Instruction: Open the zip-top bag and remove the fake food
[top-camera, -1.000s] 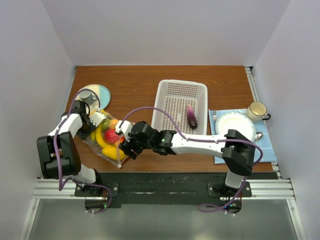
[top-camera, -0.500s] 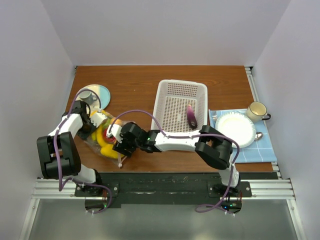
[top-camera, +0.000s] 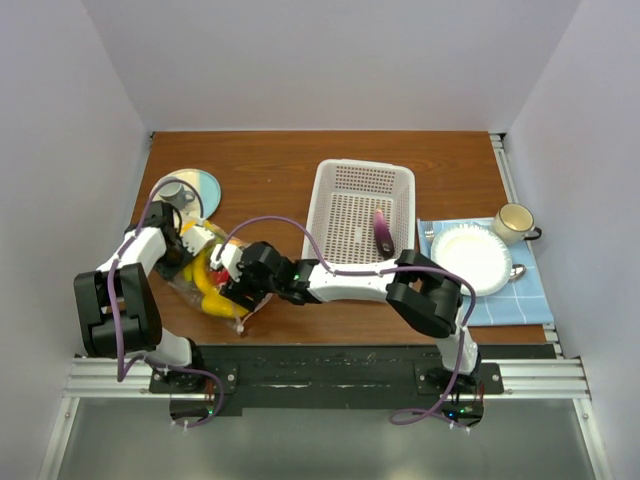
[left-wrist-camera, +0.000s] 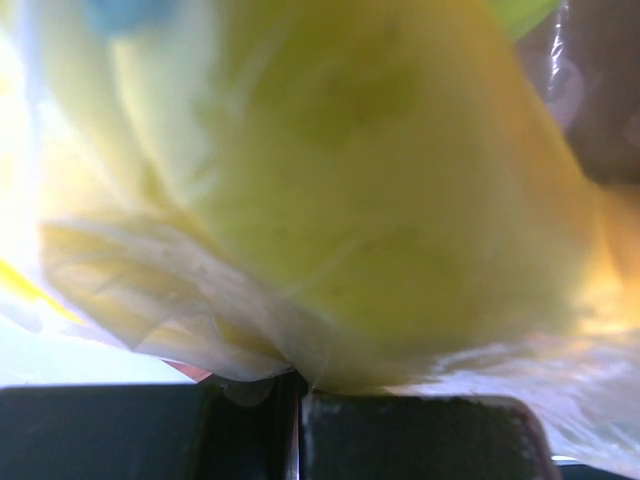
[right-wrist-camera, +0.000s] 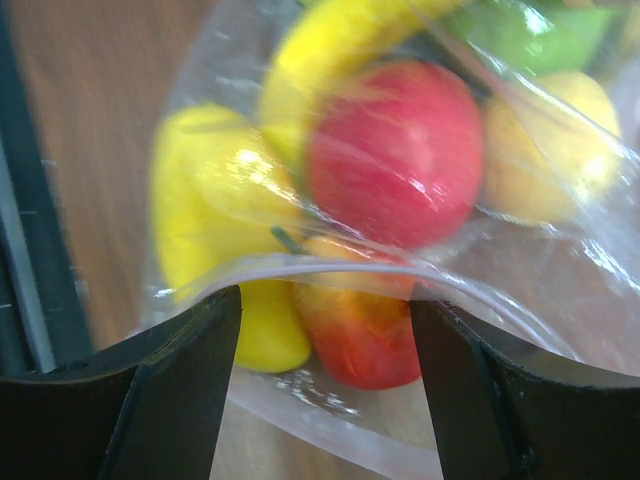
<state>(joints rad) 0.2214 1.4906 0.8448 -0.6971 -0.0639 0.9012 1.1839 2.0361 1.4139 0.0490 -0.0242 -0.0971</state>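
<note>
The zip-top bag (top-camera: 205, 285) lies at the table's left front, full of fake food. My left gripper (top-camera: 186, 246) is shut on the bag's far side; in the left wrist view its closed jaws (left-wrist-camera: 297, 385) pinch the clear film under a blurred yellow piece (left-wrist-camera: 380, 200). My right gripper (top-camera: 232, 285) is open at the bag's near end. Its fingers (right-wrist-camera: 170, 390) straddle the bag's rim (right-wrist-camera: 330, 265), with a red-orange fruit (right-wrist-camera: 365, 335) and a yellow piece (right-wrist-camera: 255, 325) between them. Behind these lie a red round fruit (right-wrist-camera: 395, 165), a banana (right-wrist-camera: 340, 40) and a green one (right-wrist-camera: 530, 35). A purple eggplant (top-camera: 383, 232) lies in the basket.
The white perforated basket (top-camera: 345, 190) stands mid-table, behind my right arm. A blue plate with a grey cup (top-camera: 195, 187) sits at the back left. On the right, a blue cloth (top-camera: 530, 300) carries a white paper plate (top-camera: 470, 255) and a mug (top-camera: 513, 222).
My right arm has swung left and its open gripper has come up against the bag's near end. The left gripper has kept its hold and place.
</note>
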